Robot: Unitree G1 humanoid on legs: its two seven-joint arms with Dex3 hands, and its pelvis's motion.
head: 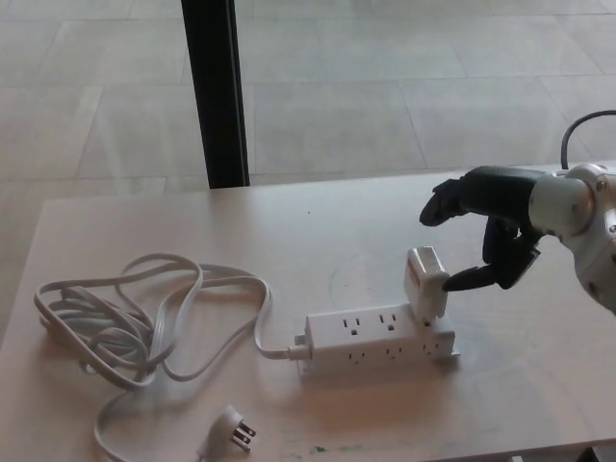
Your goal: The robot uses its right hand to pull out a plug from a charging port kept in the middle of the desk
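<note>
A white power strip [378, 339] lies in the middle of the pale desk [144, 217]. At the strip's right end a white plug block [424, 282] with a red mark on its side stands upright in a socket. My right hand [491, 226], black, reaches in from the right and hovers just right of and above the plug. Its fingers are spread: the thumb tip [460, 280] is at the plug's right side, and the upper fingers [440, 205] arch over it. The hand holds nothing. My left hand does not show.
The strip's white cord [135, 318] lies in loose coils on the left of the desk and ends in a pronged plug [231, 428] near the front edge. A black post [216, 91] stands behind the desk on the tiled floor.
</note>
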